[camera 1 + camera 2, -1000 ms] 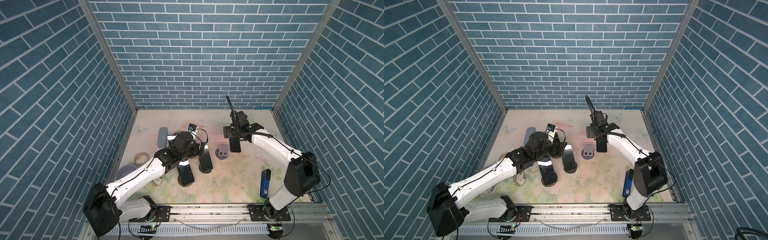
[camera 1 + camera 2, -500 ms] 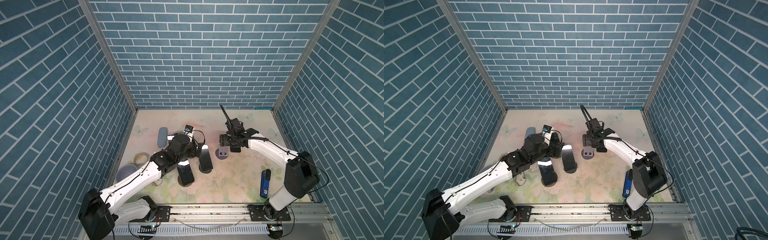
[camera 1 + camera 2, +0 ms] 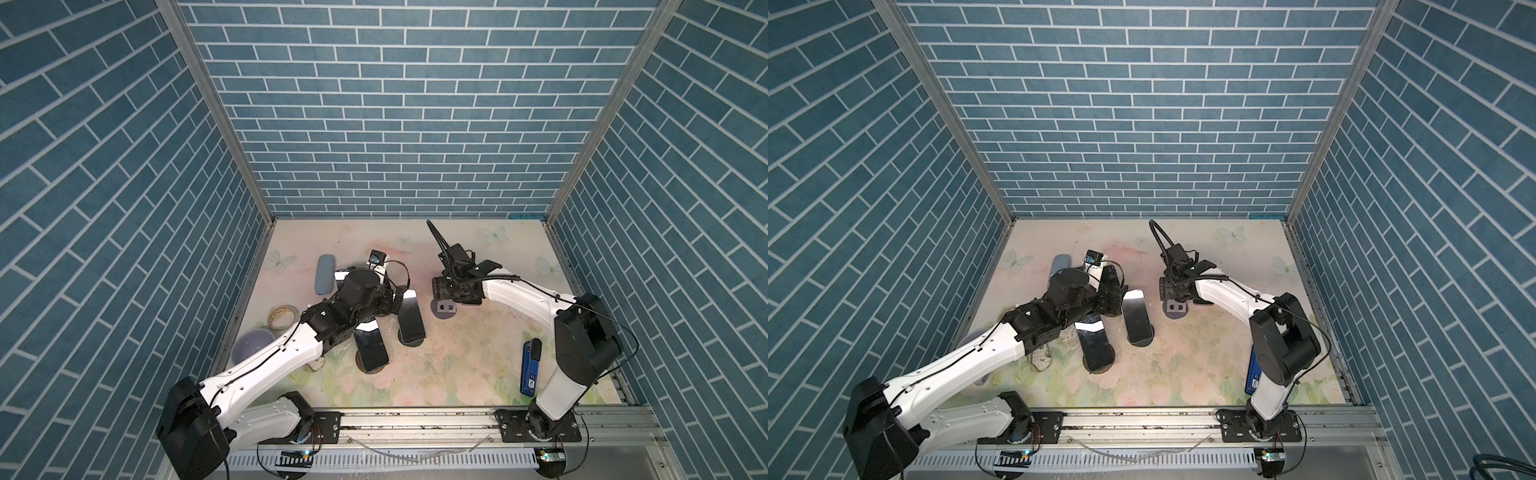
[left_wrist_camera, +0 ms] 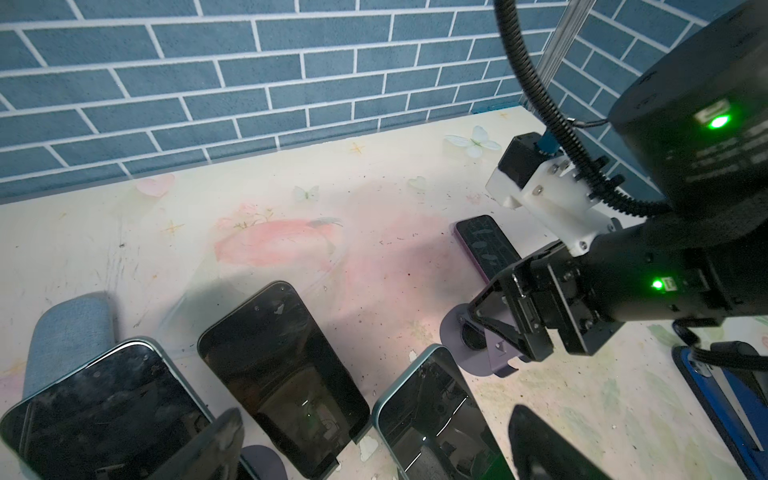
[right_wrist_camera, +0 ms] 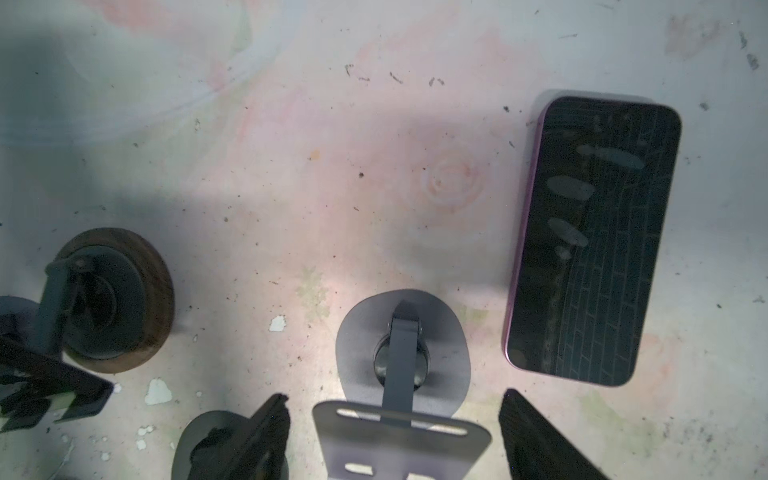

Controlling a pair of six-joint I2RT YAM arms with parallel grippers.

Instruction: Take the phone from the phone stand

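— Jaws, nearest first?
— Near side: left gripper (image 4: pixel 376 415) spread wide, empty, over the propped phones (image 4: pixel 286 365), probably lining up another. Then right gripper (image 5: pixel 395 397), parted, holding nothing, above the bare phone stand (image 5: pixel 399 440).
— Why bare?
— Its purple phone (image 5: pixel 590 245) lies flat on the table (image 5: pixel 291 166), just beside and beyond it; looks released.
— Count?
— Four phones propped, one flat; five stands.
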